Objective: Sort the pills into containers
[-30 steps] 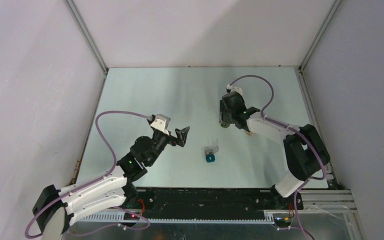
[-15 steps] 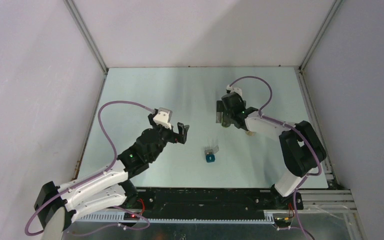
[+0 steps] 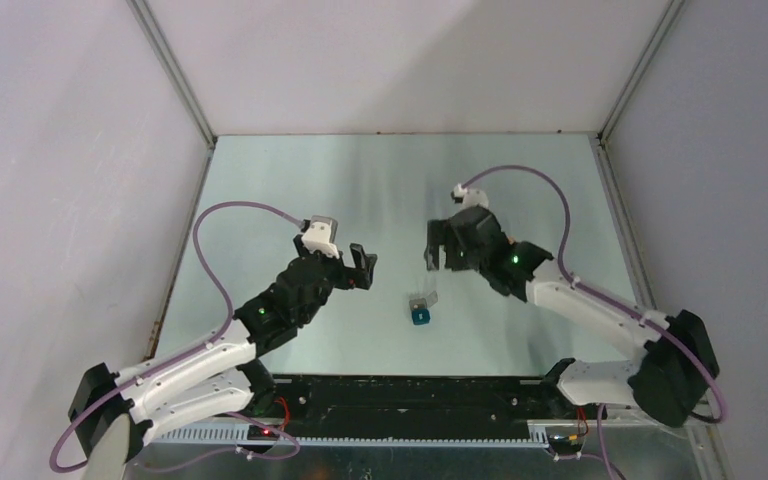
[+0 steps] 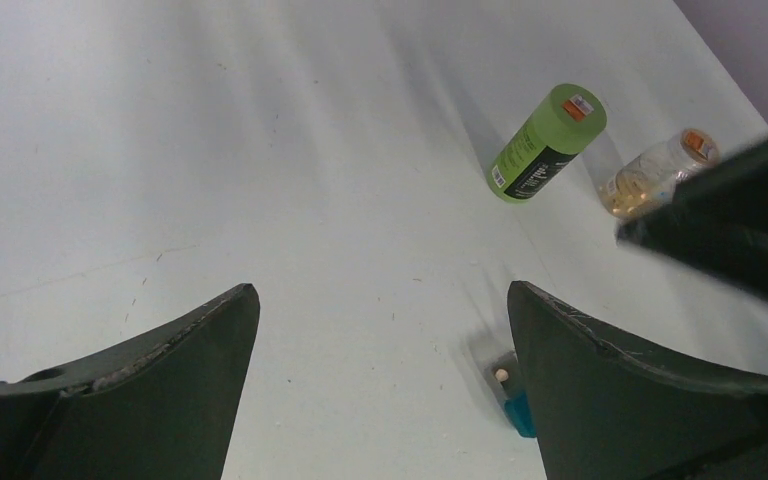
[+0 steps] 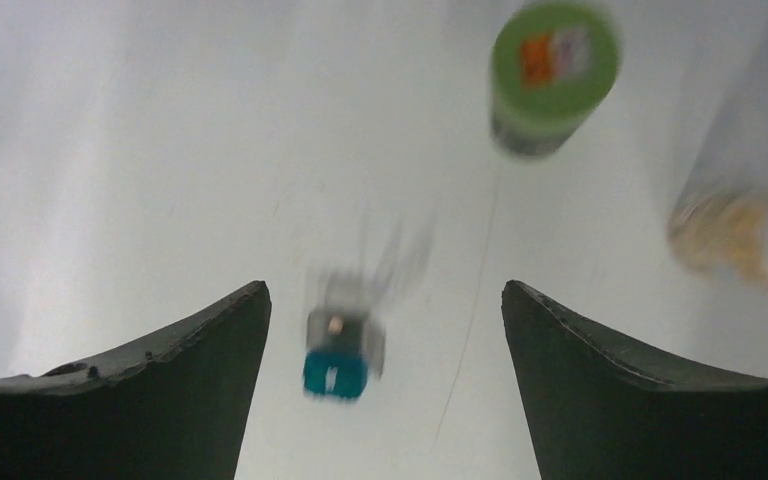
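A small teal box with a clear open part (image 3: 421,309) lies mid-table, and a tiny beige pill (image 5: 335,323) sits in it. The box also shows in the left wrist view (image 4: 516,405) and the right wrist view (image 5: 337,368). The lime-green-topped bottle (image 4: 545,146) and the pale beige bottle with the orange top (image 4: 658,176) stand upright beyond the box. Both show blurred in the right wrist view, green (image 5: 553,70) and beige (image 5: 745,235). My left gripper (image 3: 362,262) is open and empty, left of the box. My right gripper (image 3: 438,252) is open and empty, above and just behind the box.
Metal frame rails and grey walls bound the pale table (image 3: 300,180) on three sides. The right forearm (image 3: 580,300) hides both bottles in the top view. The arm bases stand on the black strip at the near edge (image 3: 410,395).
My right gripper has swung away from the bottles toward the near left, ending over the box, with its elbow dropping to the right. My left gripper turned level and edged slightly toward the box.
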`<state>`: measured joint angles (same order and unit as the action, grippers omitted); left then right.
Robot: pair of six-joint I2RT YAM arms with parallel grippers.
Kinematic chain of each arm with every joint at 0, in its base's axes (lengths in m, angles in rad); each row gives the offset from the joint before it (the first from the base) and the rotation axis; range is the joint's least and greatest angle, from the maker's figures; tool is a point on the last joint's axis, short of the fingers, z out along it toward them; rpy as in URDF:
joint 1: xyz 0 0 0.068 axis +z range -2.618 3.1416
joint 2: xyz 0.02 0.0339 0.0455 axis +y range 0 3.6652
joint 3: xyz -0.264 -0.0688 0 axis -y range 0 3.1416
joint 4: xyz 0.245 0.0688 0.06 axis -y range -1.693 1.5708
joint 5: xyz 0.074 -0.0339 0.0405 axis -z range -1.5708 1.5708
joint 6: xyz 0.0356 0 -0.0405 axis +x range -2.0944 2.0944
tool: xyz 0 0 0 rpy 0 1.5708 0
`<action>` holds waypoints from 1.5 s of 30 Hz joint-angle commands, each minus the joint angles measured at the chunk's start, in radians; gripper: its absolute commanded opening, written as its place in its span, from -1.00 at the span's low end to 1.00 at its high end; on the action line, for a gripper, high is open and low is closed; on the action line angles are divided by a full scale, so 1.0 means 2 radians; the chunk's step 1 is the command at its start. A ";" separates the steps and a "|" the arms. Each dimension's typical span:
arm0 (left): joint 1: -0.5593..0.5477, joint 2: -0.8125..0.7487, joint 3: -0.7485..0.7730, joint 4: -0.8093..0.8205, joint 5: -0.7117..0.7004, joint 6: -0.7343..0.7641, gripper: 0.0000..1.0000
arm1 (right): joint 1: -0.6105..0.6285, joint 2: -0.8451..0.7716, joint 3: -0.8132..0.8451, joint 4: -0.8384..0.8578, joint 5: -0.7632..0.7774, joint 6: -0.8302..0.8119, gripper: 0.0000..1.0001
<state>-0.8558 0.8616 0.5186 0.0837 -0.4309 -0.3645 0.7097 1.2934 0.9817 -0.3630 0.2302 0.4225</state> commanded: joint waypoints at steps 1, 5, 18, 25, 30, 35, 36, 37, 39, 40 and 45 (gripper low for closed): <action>0.005 -0.016 0.018 -0.006 -0.016 -0.043 0.99 | 0.076 -0.065 -0.053 -0.035 0.077 0.088 0.78; 0.006 -0.024 0.010 -0.006 -0.018 -0.052 0.99 | 0.144 -0.096 -0.099 -0.041 0.127 0.169 0.77; 0.006 -0.061 -0.034 -0.001 -0.025 -0.096 0.99 | 0.227 -0.004 -0.146 0.053 0.133 0.202 0.70; 0.006 -0.076 -0.047 -0.007 -0.028 -0.103 0.99 | 0.238 0.050 -0.145 0.090 0.150 0.191 0.44; 0.007 -0.075 -0.047 -0.010 -0.031 -0.106 0.99 | 0.240 0.076 -0.141 0.093 0.175 0.180 0.31; 0.006 -0.072 -0.046 -0.010 -0.031 -0.107 0.99 | 0.240 0.100 -0.133 0.107 0.183 0.169 0.28; 0.006 -0.071 -0.046 -0.011 -0.031 -0.107 0.99 | 0.241 0.109 -0.128 0.108 0.183 0.169 0.28; 0.006 -0.071 -0.046 -0.011 -0.032 -0.107 0.99 | 0.241 0.113 -0.127 0.109 0.182 0.169 0.27; 0.006 -0.072 -0.047 -0.013 -0.032 -0.106 0.99 | 0.242 0.126 -0.121 0.111 0.183 0.167 0.24; 0.006 -0.072 -0.048 -0.014 -0.033 -0.105 0.99 | 0.242 0.128 -0.117 0.110 0.183 0.166 0.20; 0.007 -0.072 -0.053 -0.015 -0.037 -0.106 0.99 | 0.242 0.138 -0.110 0.106 0.182 0.165 0.03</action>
<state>-0.8486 0.7219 0.4252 0.0410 -0.4694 -0.5598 1.1873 1.5524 0.7246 -0.1734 0.5529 0.7547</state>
